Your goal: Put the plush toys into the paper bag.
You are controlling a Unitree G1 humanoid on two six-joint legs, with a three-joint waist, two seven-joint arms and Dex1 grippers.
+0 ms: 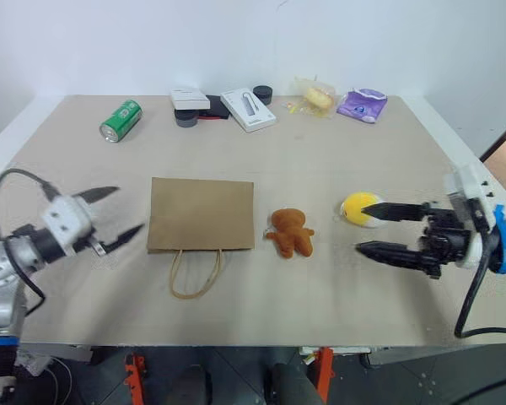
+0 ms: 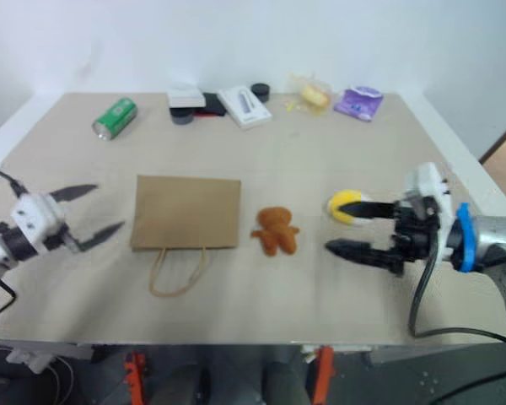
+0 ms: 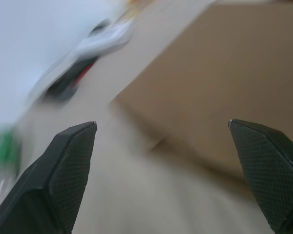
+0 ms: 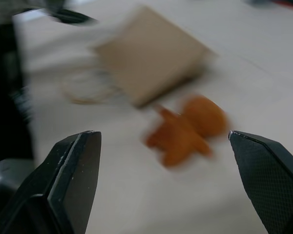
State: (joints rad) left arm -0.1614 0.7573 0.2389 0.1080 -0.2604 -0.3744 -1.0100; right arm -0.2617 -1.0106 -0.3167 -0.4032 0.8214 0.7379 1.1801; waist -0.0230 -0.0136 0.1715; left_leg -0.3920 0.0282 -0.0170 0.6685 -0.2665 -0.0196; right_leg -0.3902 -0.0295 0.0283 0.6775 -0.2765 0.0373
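The bag [image 1: 201, 214] lies flat mid-table, handles toward the near edge, so it needs opening first. The gingerbread man [image 1: 291, 232] sits just beside it, the egg [image 1: 358, 209] further toward the right edge. The left gripper [image 1: 118, 215] and right gripper [image 1: 367, 228] gape wide, empty; grab the gingerbread man's torso squarely.

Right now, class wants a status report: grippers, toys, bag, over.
Left gripper and right gripper open, empty. Gingerbread toy and egg toy on table, outside flat paper bag. Nothing blocking.
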